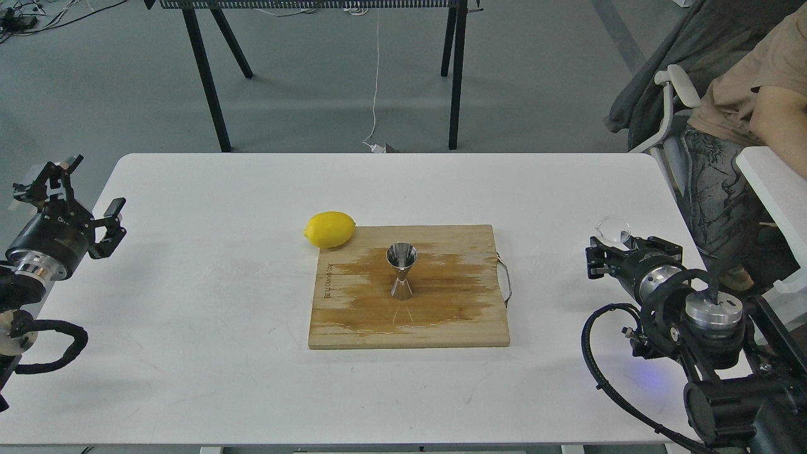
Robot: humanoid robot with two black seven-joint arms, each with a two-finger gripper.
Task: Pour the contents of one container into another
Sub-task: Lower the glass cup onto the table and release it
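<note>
The steel jigger (401, 271) stands upright in the middle of the wooden cutting board (353, 328), on a dark wet patch. The small clear glass cup (613, 229) sits at the tip of my right gripper (621, 247), low over the table's right side and far from the jigger. That gripper points away to the left and looks shut on the cup; its fingers are mostly hidden behind the wrist. My left gripper (81, 190) hangs open and empty at the table's left edge.
A yellow lemon (330, 229) lies against the board's back left corner. A metal handle (504, 280) sticks out of the board's right side. A seated person (750, 94) is beyond the table's right end. Black trestle legs (208, 75) stand behind the table.
</note>
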